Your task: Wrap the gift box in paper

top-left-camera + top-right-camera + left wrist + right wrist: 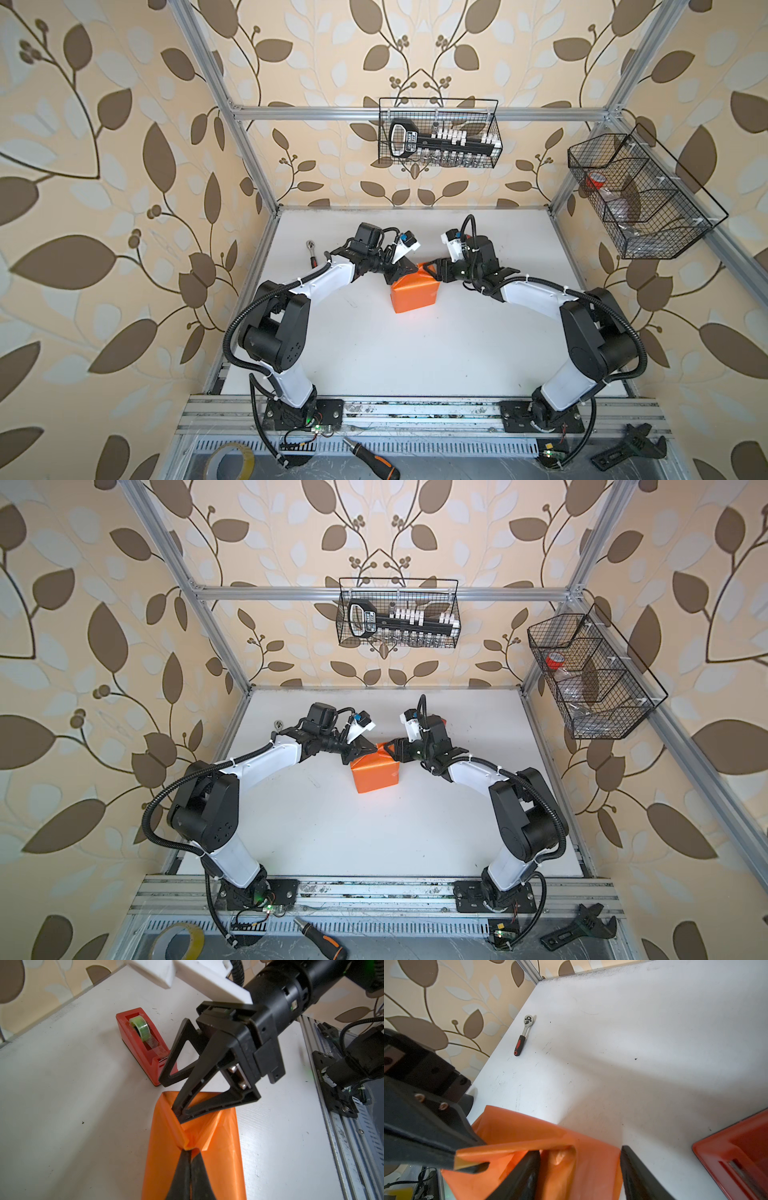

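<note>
The bright orange paper (413, 293) (374, 773) is folded into a box-shaped parcel in the middle of the white table, and the gift box is hidden inside it. My left gripper (190, 1149) (405, 272) is shut on a pinched fold of paper at the parcel's far end. From the opposite side my right gripper (579, 1151) (430, 268) stands open at that same end. One of its fingers (527, 1167) is tucked inside a paper flap, and its other finger lies outside the flap. Both grippers nearly meet over the parcel's far edge.
A red tape dispenser (143, 1043) (737, 1157) stands just beyond the parcel. A ratchet wrench (311, 253) (523, 1034) lies near the table's left edge. Wire baskets (440, 133) (640, 195) hang on the walls. A screwdriver (372, 457) and a tape roll (230, 461) lie in front of the arm bases.
</note>
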You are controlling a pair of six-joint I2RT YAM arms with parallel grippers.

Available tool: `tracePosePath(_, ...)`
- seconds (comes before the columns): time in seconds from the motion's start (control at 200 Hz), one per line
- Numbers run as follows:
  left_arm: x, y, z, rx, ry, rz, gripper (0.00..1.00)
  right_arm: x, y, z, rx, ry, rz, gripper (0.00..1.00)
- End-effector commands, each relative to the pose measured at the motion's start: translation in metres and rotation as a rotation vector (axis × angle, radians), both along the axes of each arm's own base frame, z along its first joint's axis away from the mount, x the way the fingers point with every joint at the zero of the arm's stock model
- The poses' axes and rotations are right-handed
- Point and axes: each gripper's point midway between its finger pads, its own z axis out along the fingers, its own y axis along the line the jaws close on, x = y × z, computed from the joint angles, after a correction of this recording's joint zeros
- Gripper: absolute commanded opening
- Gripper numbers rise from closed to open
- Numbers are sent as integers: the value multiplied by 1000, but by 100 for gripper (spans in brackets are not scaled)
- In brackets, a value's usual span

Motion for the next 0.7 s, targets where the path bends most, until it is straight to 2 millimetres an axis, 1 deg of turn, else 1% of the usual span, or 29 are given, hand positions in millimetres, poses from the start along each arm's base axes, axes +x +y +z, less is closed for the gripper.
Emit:
tracePosePath(0.0,-15,-4,14,-20,-27,-34,2,-20,-8,-32,-62,100,3,63)
tracePosePath(0.17,-22,-7,7,-15,-2,-43,6,-20,-8,-32,-54,103,-2,63)
tracePosePath(0.35,-29,-7,-1,-3,33,-47,15,-19,-7,-34,-43,111,-3,63)
tracePosePath(0.43,-33,-7,-5,-2,51,-51,19,-18,-7,-31,-34,109,-6,63)
tracePosePath(0.61,-37,-5,-15,12,93,-49,24,-17,-8,-17,16,103,-6,63)
tracePosePath(0.695,-40,-4,-17,20,97,-51,26,-17,-9,-5,46,95,-5,63)
